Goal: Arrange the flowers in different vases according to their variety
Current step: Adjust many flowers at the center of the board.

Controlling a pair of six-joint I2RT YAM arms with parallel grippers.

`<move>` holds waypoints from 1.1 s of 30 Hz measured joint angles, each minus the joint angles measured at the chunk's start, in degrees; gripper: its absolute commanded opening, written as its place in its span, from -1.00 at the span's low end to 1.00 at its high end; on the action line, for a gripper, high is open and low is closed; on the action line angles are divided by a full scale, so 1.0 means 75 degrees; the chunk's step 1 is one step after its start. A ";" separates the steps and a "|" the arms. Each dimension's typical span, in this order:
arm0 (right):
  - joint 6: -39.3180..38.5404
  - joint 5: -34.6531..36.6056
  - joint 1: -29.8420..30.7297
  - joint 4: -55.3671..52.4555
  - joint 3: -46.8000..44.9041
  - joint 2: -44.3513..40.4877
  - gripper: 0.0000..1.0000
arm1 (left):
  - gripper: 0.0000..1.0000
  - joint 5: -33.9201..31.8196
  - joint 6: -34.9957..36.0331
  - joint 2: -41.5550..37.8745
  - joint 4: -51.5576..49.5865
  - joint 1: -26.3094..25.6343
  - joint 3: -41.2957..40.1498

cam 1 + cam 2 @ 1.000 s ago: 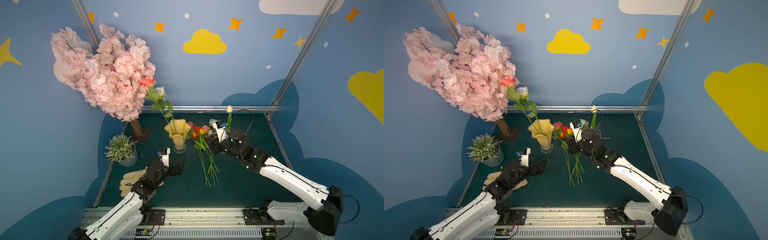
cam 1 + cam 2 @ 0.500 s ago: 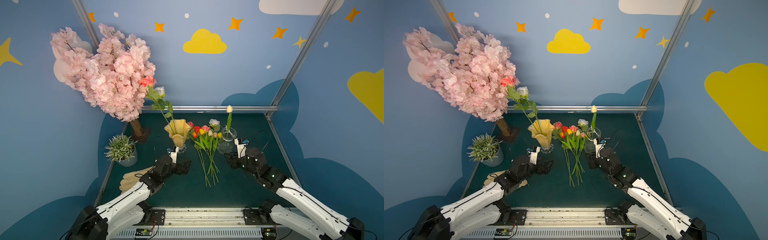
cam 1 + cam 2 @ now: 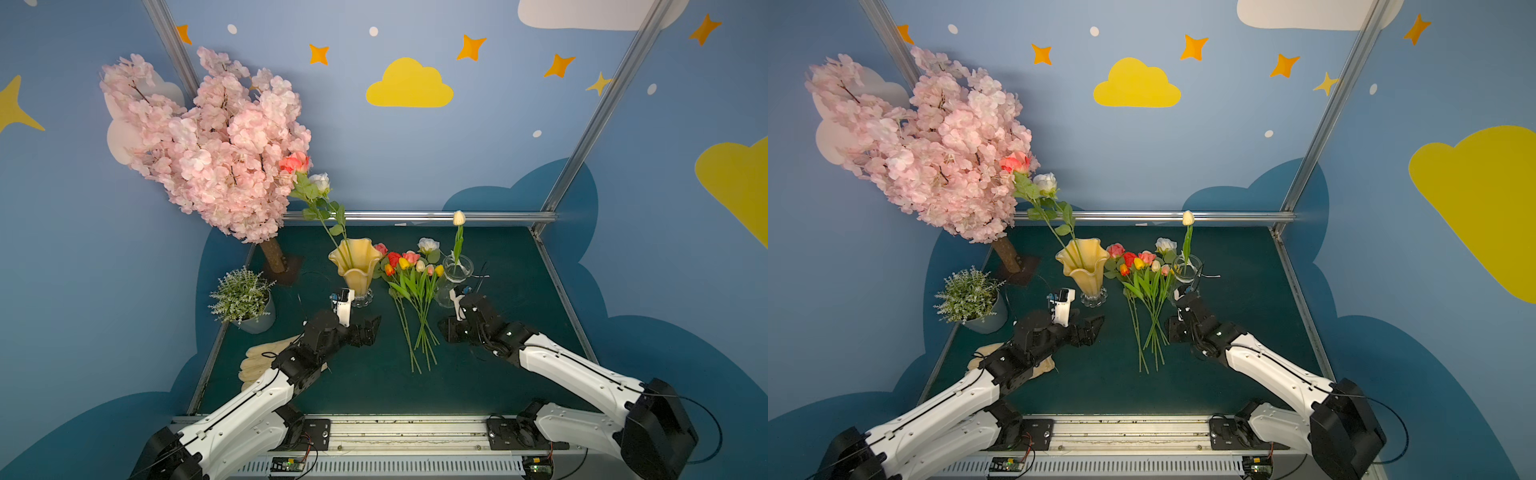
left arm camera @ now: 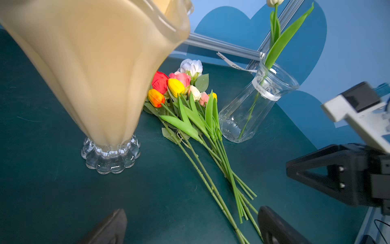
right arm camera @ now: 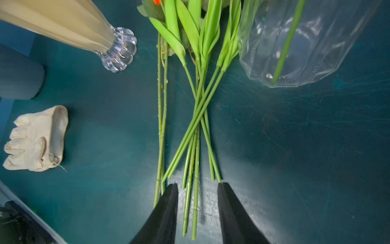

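Observation:
Several loose flowers [image 3: 411, 291] [image 3: 1144, 286] lie in a bundle on the green table, between the amber fluted vase [image 3: 356, 266] [image 3: 1084, 266] and the clear glass vase [image 3: 455, 276] [image 3: 1187, 274]. The bundle mixes roses and tulips. The amber vase holds a red-pink rose [image 3: 294, 162] and a white rose [image 3: 320, 181]. In the clear vase stands a cream tulip [image 3: 459, 217]. My right gripper [image 5: 196, 190] [image 3: 446, 330] is above the table, to the right of the stems. Its jaws are open, with nothing between them. My left gripper [image 4: 193, 224] [image 3: 370, 328] is wide open and empty near the amber vase's glass foot [image 4: 110, 156].
A pink blossom tree [image 3: 216, 145] and a small potted plant [image 3: 243, 297] stand at the back left. Cream gloves [image 3: 259, 361] [image 5: 35, 139] lie under the left arm. A metal rail [image 3: 415, 215] runs along the table's far edge.
My right gripper has drawn back from the clear vase, moved towards the stem ends and narrowed its jaws. The left gripper has edged towards the amber vase and the flower bundle.

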 measured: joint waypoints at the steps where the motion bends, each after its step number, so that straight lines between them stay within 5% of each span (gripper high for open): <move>1: -0.0003 -0.0003 0.0006 -0.0006 0.0038 0.0079 -0.25 | 1.00 -0.0029 0.0006 -0.0061 -0.0003 0.0000 -0.0038; 33: -0.0947 0.1821 0.0119 -0.1507 0.1929 0.3101 -0.39 | 1.00 -0.0632 0.0181 -0.0947 -0.0175 0.0000 -0.0341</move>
